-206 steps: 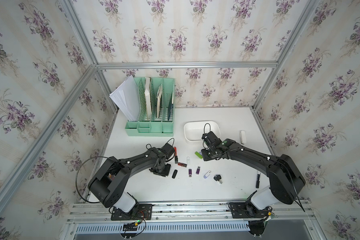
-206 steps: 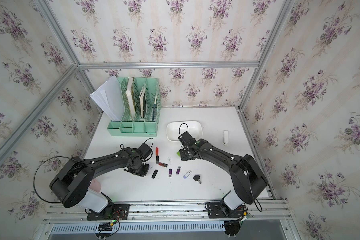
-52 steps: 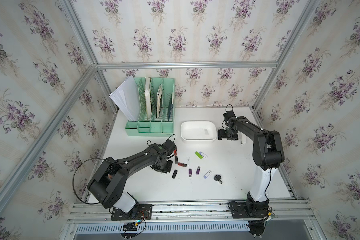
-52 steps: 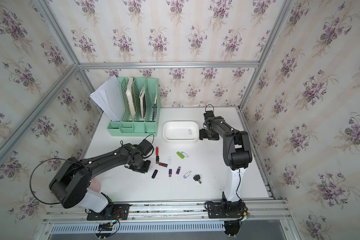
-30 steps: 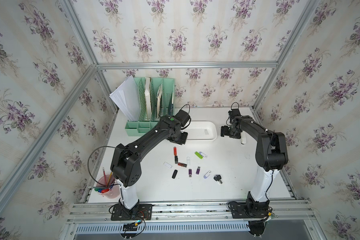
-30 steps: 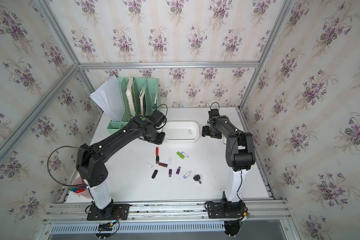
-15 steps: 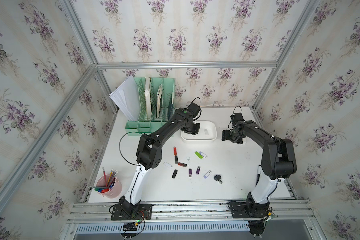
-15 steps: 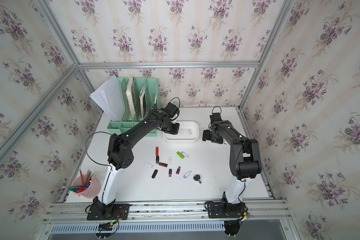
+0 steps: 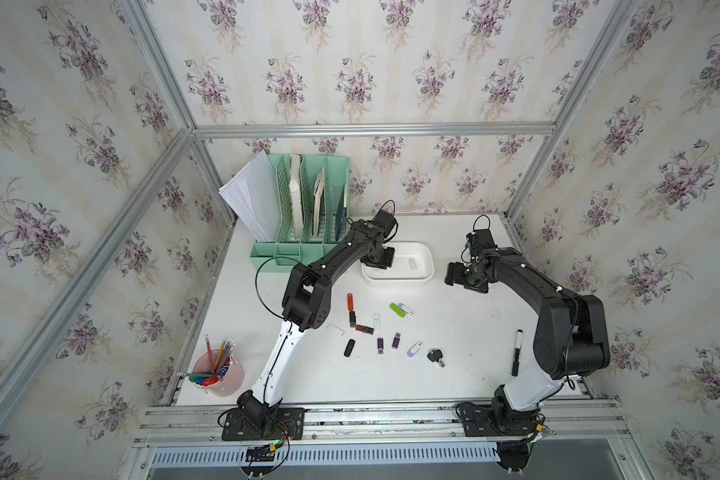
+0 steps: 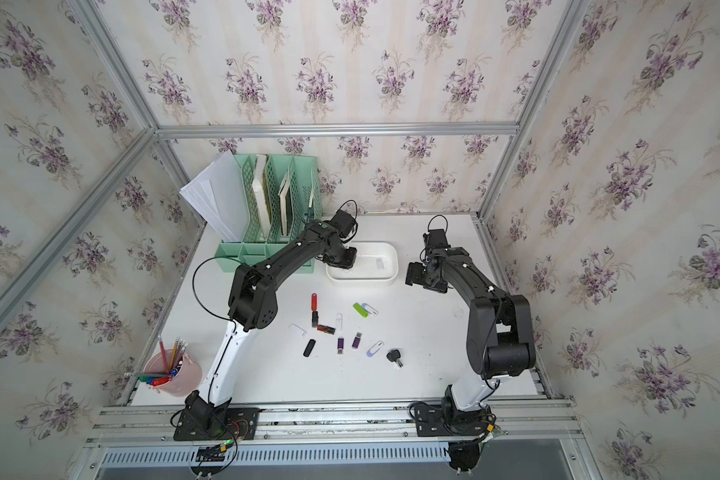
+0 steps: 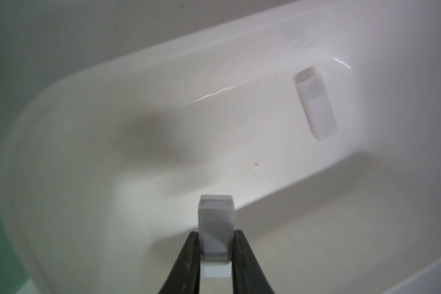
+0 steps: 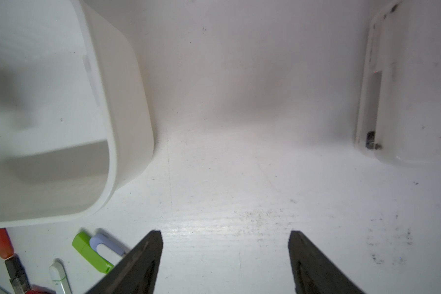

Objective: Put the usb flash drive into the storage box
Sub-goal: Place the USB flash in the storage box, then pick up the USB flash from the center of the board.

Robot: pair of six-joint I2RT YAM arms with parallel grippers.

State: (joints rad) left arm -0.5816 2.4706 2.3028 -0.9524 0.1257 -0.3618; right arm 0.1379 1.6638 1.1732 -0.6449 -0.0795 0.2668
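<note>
Left pincer (image 11: 215, 234) reached storage box (image 9: 408, 281), arm (image 9: 341, 259) outstretched

Wide-apart jaws near storage box (image 12: 127, 101)

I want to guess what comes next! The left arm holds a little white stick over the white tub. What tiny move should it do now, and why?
Probably open the left tool and let go. It pinches the usb flash drive above the storage box, so the drive should land inside.
</note>
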